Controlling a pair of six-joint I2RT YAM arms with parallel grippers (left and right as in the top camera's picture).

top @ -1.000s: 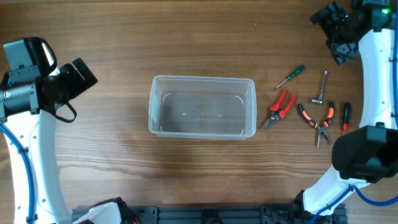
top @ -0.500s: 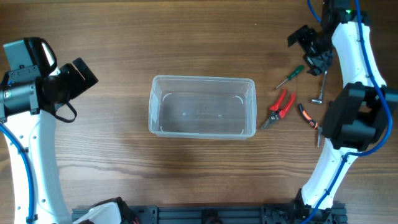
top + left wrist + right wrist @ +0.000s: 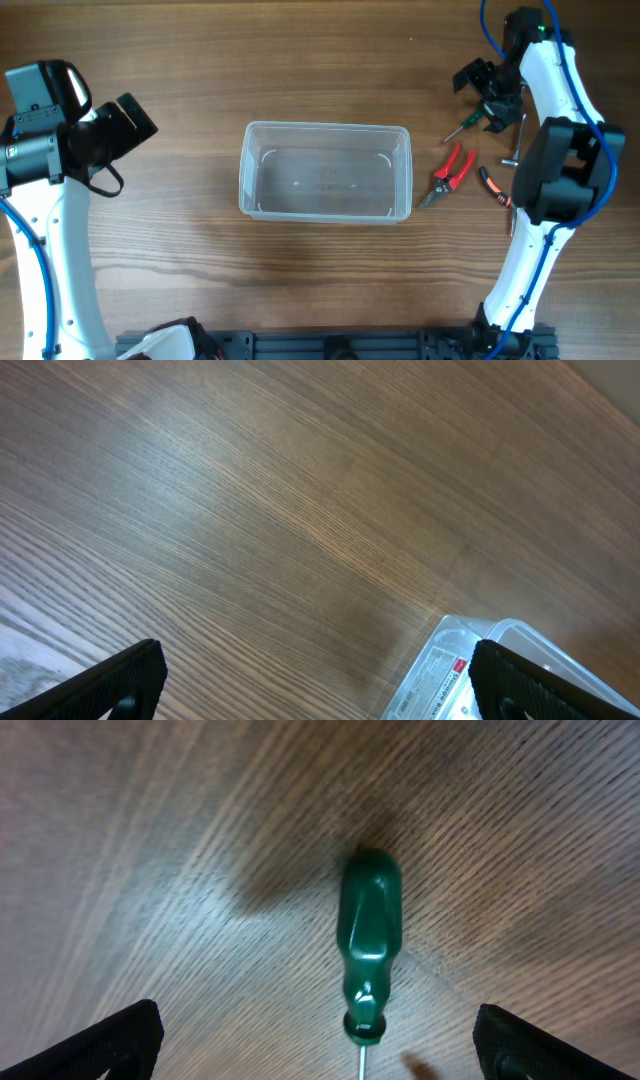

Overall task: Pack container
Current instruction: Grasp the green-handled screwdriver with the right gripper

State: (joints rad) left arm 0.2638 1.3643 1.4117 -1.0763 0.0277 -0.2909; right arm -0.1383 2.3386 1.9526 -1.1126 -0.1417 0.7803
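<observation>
The container (image 3: 326, 127) is a clear rectangular tub, standing empty at the table's middle. One corner of it shows in the left wrist view (image 3: 462, 665). My left gripper (image 3: 128, 118) is open and empty, off to the tub's left, also seen in its wrist view (image 3: 320, 685). My right gripper (image 3: 484, 92) is open, hovering over a green-handled screwdriver (image 3: 462, 125) right of the tub. In the right wrist view the green handle (image 3: 370, 940) lies on the wood between the spread fingers (image 3: 320, 1050), untouched.
Red-handled snips (image 3: 450, 172) lie just right of the tub. Orange-and-black pliers (image 3: 492, 185) and a metal wrench (image 3: 514, 145) lie further right, partly hidden by the right arm. Bare wood surrounds the left gripper.
The right arm has swung in from the far right corner and leftward, so its gripper is now over the green screwdriver. The left arm and the tub have not moved.
</observation>
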